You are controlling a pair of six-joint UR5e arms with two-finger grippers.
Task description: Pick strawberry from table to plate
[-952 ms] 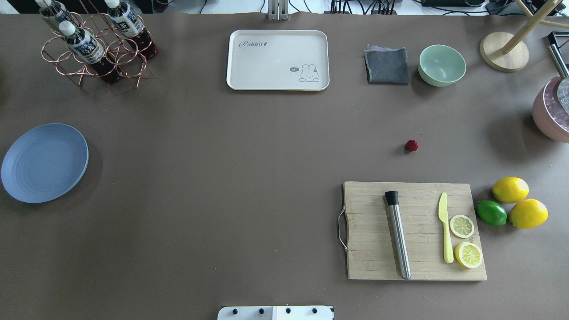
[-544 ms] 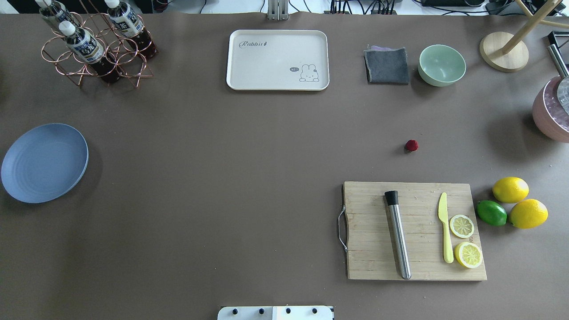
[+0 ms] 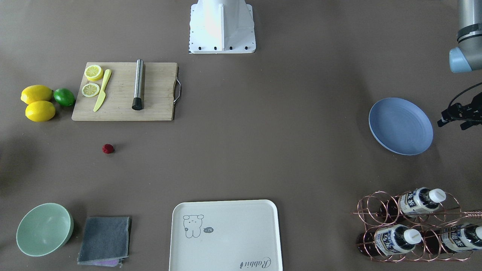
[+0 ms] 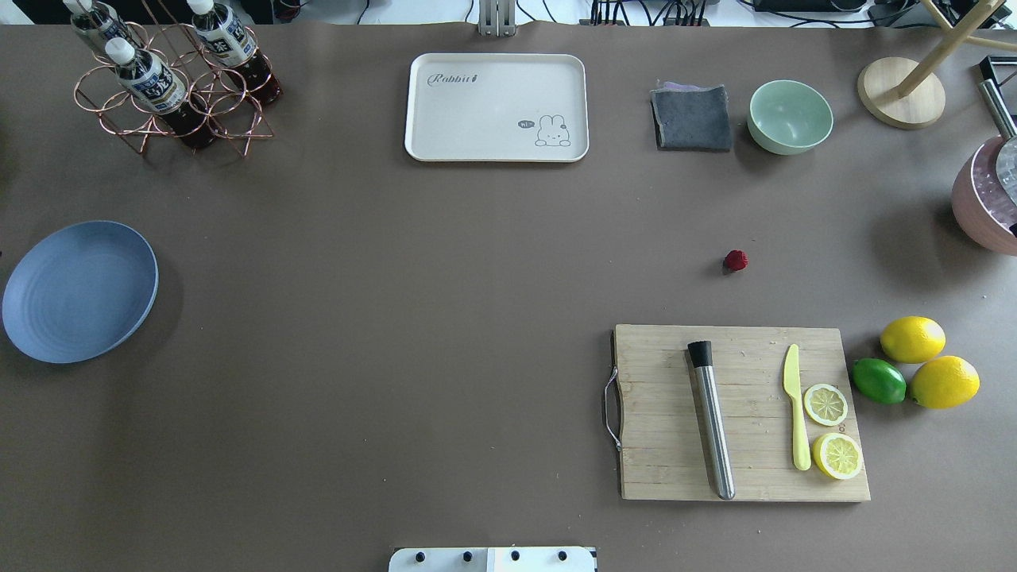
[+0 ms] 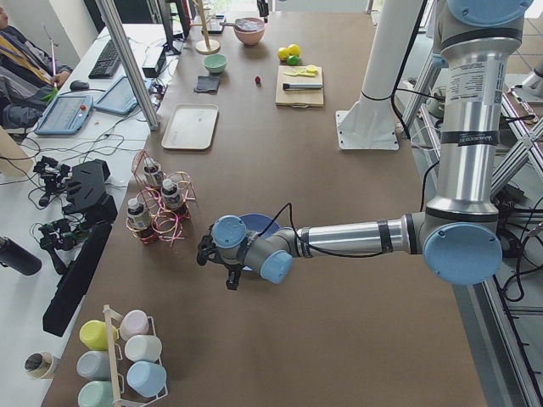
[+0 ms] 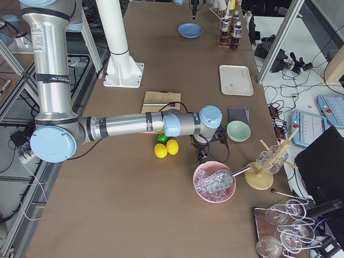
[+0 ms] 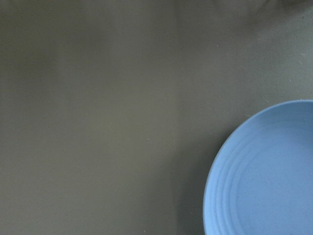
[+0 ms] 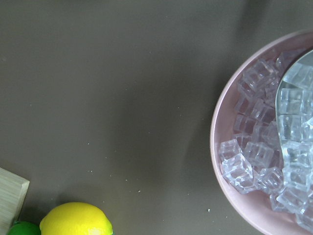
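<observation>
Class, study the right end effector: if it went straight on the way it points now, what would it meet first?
Probably bare table, between the lemon and the pink ice bowl. The right end effector points roughly straight down; its height is unclear.

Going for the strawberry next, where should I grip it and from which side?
Grip the strawberry across its widest middle, coming straight down from above. It is small and roundish, with no handle, and lies alone on open table; the cutting board is nearby but apart, so a top approach looks clear. Close low, near the surface.
</observation>
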